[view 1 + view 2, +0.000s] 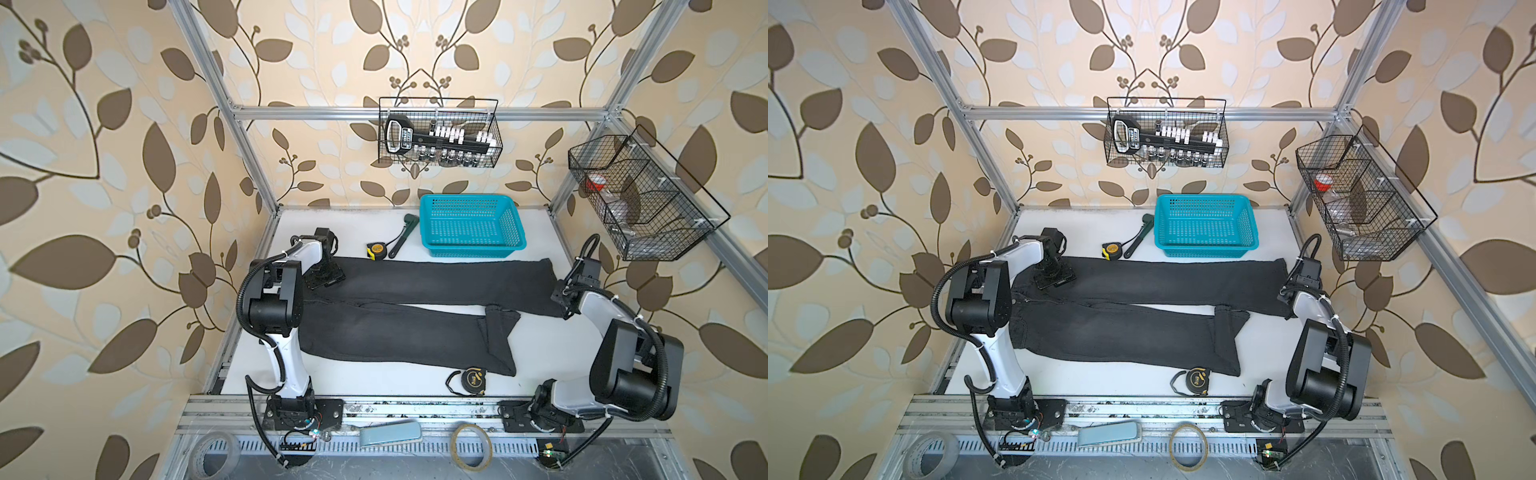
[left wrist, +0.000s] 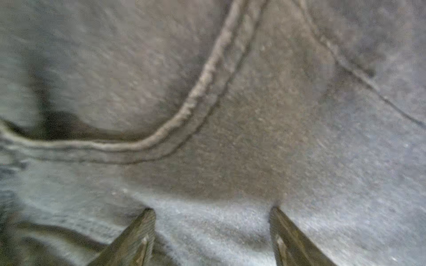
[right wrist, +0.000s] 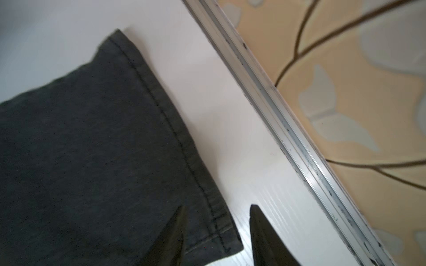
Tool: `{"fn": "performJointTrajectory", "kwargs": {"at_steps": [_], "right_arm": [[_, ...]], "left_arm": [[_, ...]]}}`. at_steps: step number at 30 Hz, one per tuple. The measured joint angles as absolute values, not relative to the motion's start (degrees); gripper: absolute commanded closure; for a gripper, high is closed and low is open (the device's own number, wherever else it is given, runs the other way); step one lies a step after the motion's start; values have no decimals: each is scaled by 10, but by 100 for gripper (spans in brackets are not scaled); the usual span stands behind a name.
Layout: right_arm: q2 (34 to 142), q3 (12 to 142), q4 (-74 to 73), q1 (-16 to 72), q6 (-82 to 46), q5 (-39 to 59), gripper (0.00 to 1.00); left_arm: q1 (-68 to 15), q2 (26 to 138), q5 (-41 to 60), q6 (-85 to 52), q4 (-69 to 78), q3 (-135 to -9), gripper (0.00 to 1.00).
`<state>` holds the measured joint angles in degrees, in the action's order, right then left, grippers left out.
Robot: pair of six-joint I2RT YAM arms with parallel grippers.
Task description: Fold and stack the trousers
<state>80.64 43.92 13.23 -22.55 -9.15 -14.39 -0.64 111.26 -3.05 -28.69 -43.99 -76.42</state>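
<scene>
The charcoal-black trousers (image 1: 415, 286) (image 1: 1142, 282) lie flat across the white table, waist at the left and legs running right. The far leg is straight. The near leg's end (image 1: 498, 336) is folded back on itself. My left gripper (image 1: 328, 278) (image 1: 1057, 276) is down on the hip area, open; in the left wrist view it (image 2: 212, 211) stands astride bare denim beside a curved pocket seam (image 2: 196, 96). My right gripper (image 1: 561, 301) (image 1: 1287, 299) is at the far leg's hem corner (image 3: 221, 239), open (image 3: 217, 209), with one finger over the cloth and one over the table.
A turquoise basket (image 1: 471, 249) (image 1: 1204, 249) stands behind the far leg. A yellow tape measure (image 1: 376, 250) and a dark wrench (image 1: 401, 237) lie to its left. Another tape measure (image 1: 471, 379) sits by the near leg's end. Wire baskets (image 1: 440, 133) (image 1: 640, 195) hang on the frame. The frame rail (image 3: 276, 115) runs close to the hem.
</scene>
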Motion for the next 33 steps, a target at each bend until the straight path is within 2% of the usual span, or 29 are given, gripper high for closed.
{"fn": "performJointTrajectory", "kwargs": {"at_steps": [7,8,10,14,19,23,28,33], "right_arm": [[713,430,154,-183,-123,-25,36],[694,423,160,-171,-129,-8,35],[656,415,180,-141,-138,18,34],[588,406,220,-51,-170,37,31],[525,385,269,75,-241,13,28],[520,368,300,171,-282,-36,28],[570,349,312,235,-310,-93,29],[633,334,302,250,-319,-137,32]], "left_arm": [[-6,1086,-32,-286,-488,-796,19],[-6,1071,-33,-284,-496,-798,16],[-6,1042,-35,-284,-508,-799,12],[-6,972,-35,-287,-530,-794,11],[-6,893,-19,-314,-530,-727,11],[-7,861,-4,-342,-536,-652,11],[-8,843,0,-380,-533,-572,11],[-8,811,0,-414,-522,-504,11]]}}
